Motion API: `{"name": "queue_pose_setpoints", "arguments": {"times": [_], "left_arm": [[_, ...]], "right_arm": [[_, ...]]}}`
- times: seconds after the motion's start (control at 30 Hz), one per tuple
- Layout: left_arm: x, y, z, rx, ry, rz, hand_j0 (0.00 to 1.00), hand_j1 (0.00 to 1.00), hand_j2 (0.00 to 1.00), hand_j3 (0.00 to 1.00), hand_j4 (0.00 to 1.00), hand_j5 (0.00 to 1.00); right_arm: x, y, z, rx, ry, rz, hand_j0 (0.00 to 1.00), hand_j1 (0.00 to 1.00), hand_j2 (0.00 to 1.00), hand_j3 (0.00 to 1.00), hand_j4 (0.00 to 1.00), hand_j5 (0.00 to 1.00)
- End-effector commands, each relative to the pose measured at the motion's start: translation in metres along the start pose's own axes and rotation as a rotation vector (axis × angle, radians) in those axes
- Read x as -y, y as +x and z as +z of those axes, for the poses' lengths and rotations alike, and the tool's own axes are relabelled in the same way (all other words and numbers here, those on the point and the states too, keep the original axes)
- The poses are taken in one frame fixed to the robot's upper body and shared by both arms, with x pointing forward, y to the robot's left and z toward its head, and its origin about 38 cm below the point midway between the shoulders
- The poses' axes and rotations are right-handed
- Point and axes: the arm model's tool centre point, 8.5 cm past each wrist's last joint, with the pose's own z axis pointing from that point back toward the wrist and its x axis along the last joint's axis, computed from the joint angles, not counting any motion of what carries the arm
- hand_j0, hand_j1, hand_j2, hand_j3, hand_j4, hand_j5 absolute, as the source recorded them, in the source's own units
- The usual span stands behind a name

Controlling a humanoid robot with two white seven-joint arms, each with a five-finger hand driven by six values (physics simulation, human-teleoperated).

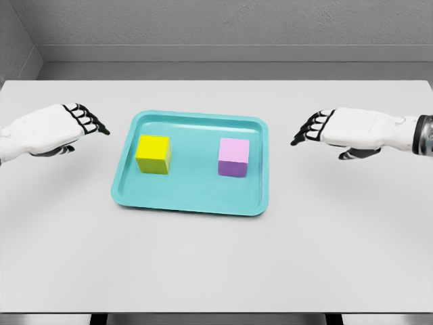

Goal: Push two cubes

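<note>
- The left hand (51, 130) hovers over the white table (216, 264), off the left side of the tray and apart from it. Its fingers (89, 122) are loosely curled downward, pointing toward the tray's left rim, and it holds nothing.
- The teal tray (193, 203) lies flat near the middle of the table, a shallow rectangle with rounded corners and a raised rim.
- The yellow cube (153, 154) sits inside the tray, in its left half, clear of the rim on every side.
- The pink cube (233, 157) sits inside the tray, in its right half, roughly level with the yellow cube and well apart from it, with bare tray floor between them. It is a little nearer the tray's right rim than its centre.
- The right hand (352, 128) hovers off the right side of the tray, apart from it. Its fingers (308, 130) are extended and slightly fanned, tips aimed at the tray's right rim, and it grasps nothing. A dark band shows at the wrist by the picture's right edge.
</note>
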Motion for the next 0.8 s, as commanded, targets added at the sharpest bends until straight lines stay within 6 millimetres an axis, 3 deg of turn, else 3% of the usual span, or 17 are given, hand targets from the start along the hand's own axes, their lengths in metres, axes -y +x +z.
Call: {"name": "queue_pose_setpoints", "arguments": {"times": [0.0, 0.1, 0.17, 0.37, 0.43, 0.77], "left_arm": [[0.010, 0.009, -0.008, 0.027, -0.020, 0.018, 0.74, 0.74, 0.74, 0.74, 0.74, 0.74], [0.008, 0.012, -0.018, 0.050, -0.029, 0.009, 0.74, 0.74, 0.74, 0.74, 0.74, 0.74], [0.008, 0.012, -0.023, 0.058, -0.029, 0.011, 0.74, 0.74, 0.74, 0.74, 0.74, 0.74], [0.011, 0.014, -0.036, 0.072, -0.054, 0.018, 0.74, 0.74, 0.74, 0.74, 0.74, 0.74], [0.014, 0.015, -0.042, 0.078, -0.069, 0.027, 0.74, 0.74, 0.74, 0.74, 0.74, 0.74], [0.017, 0.015, -0.048, 0.078, -0.076, 0.042, 0.74, 0.74, 0.74, 0.74, 0.74, 0.74]], "right_arm": [[-0.004, -0.003, -0.013, 0.005, -0.015, -0.035, 0.79, 0.79, 0.79, 0.79, 0.79, 0.79], [-0.015, -0.015, -0.010, -0.028, -0.002, -0.071, 0.78, 0.78, 0.78, 0.78, 0.78, 0.78], [-0.020, -0.016, -0.021, -0.029, -0.003, -0.086, 0.75, 0.75, 0.75, 0.75, 0.75, 0.75], [-0.023, -0.008, -0.053, 0.017, -0.043, -0.134, 0.72, 0.72, 0.72, 0.72, 0.72, 0.72], [-0.022, -0.006, -0.054, 0.022, -0.044, -0.131, 0.68, 0.68, 0.68, 0.68, 0.68, 0.68], [-0.021, 0.012, -0.063, 0.058, -0.026, -0.079, 0.68, 0.68, 0.68, 0.68, 0.68, 0.68]]}}
